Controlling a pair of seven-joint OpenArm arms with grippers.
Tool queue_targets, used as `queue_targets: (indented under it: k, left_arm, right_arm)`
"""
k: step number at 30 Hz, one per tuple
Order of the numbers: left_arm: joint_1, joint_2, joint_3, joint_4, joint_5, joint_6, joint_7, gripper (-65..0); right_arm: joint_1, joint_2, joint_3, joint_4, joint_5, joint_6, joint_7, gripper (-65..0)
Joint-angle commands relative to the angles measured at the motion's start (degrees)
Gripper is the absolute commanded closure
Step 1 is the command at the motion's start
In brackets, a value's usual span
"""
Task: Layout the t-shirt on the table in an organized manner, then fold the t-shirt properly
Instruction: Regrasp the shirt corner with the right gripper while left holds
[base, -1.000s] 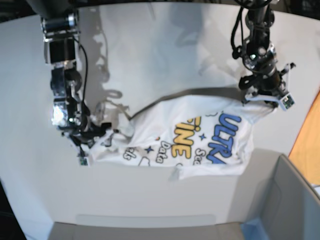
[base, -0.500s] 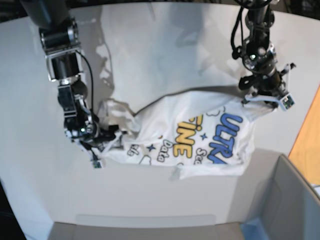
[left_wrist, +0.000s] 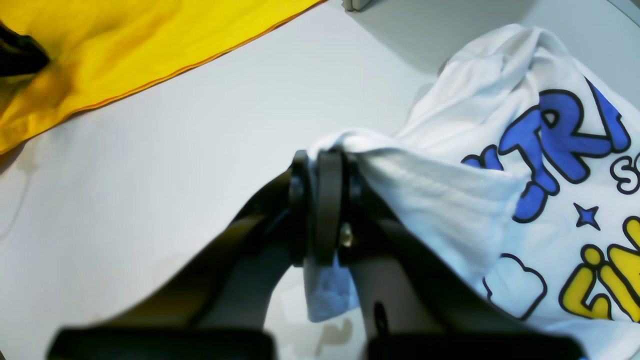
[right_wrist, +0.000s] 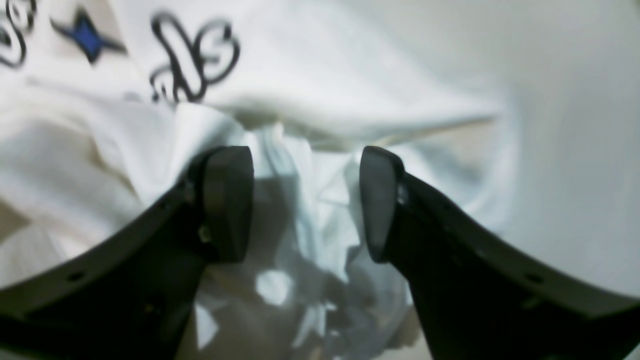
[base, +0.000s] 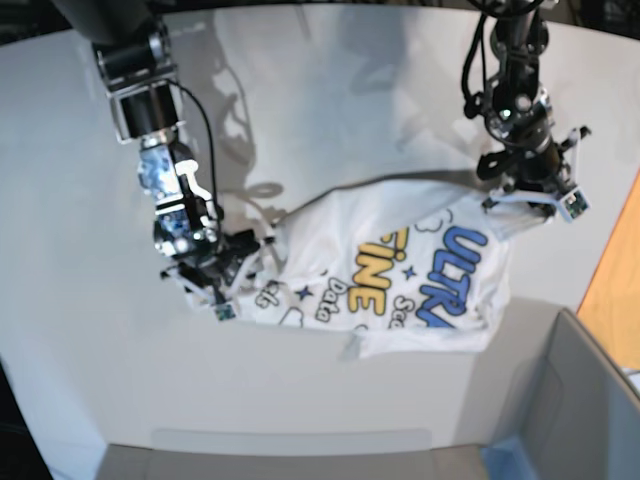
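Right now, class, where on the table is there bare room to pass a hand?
Bare table lies beyond the t-shirt, between both arms, and left of the right gripper. It is mostly bare near the grey bin.

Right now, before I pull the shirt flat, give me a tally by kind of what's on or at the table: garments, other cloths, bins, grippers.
T-shirts: 1, the t-shirt
Other cloths: 1, the yellow-orange cloth
Bins: 1, the grey bin
Grippers: 2, the left gripper and the right gripper
Total: 5
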Motion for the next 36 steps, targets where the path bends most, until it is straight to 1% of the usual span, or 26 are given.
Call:
queue_targets:
  k: [1,4,6,8,11,13,14,17,21,25,27,31,33,36]
  left_arm:
    - [-0.7,-0.3,-0.2,0.9,1.2,0.4,-1.5,0.0]
    - [-0.7,-0.3,-0.2,0.9,1.2,0.4,-1.5,0.0]
    - [-0.7,-0.3,-0.2,0.9,1.2,0.4,-1.5,0.0]
    - [-0.7,-0.3,-0.2,0.9,1.2,0.4,-1.5,0.0]
    - [-0.6,-0.3,-0.2,0.9,1.2,0.4,-1.5,0.0]
    - [-0.4,-0.3,-0.2,0.9,1.2,0.4,-1.5,0.0]
    - [-0.4,-0.3,-0.2,0.9,1.2,0.4,-1.5,0.0]
    - [-0.3,-0.3,-0.2,0.9,1.2,0.4,-1.5,0.0]
    - [-0.3,-0.3,-0.2,0.9,1.2,0.4,-1.5,0.0]
    - [-0.3,-0.3,-0.2,0.9,1.2,0.4,-1.5,0.0]
    - [-0.3,-0.3,-0.2,0.9,1.2,0.4,-1.5,0.0]
    - [-0.2,-0.3,-0.2,0.9,1.2,0.4,-1.5,0.0]
    - [-0.2,-0.3,-0.2,0.9,1.2,0.4,-1.5,0.0]
    - [-0.2,-0.3,-0.2,0.9,1.2,0.4,-1.5,0.0]
  right_arm:
    - [1.9,0.0,0.3,0.4,-0.5,0.1,0.5,-34.0]
    - [2.4,0.0,0.0,-1.1,-0.5,0.5,0.5,-33.8]
    - [2.5,0.0,-0.1,-1.3,-0.5,0.7,0.5,-31.0]
    - [2.3,0.0,-0.5,-1.0,-0.6,0.7,0.5,-24.6]
    - [2.0,0.4,-2.8,1.0,-0.7,0.4,0.3,-9.9]
    - [1.0,0.4,-2.9,3.4,-0.8,0.2,0.2,-1.0]
    - [0.6,0.4,-2.9,4.8,-0.8,0.2,0.2,0.0]
    - [-0.6,0.5,-3.0,8.2,-0.8,0.1,-0.4,0.0]
    - [-2.0,0.6,-2.9,13.2,-0.9,0.1,-5.1,0.0]
    - [-7.1,2.9,-2.8,25.1,-0.9,0.1,-5.8,0.0]
    - [-9.2,4.2,-2.7,29.3,-0.9,0.1,-7.6,0.0]
    - [-11.4,5.8,-2.8,30.3,-0.9,0.1,-12.4,0.0]
    - [-12.7,5.8,-2.8,30.3,-0.9,0.1,-12.8,0.0]
    - [-14.4,6.7,-3.0,30.7,-0.9,0.1,-12.8,0.0]
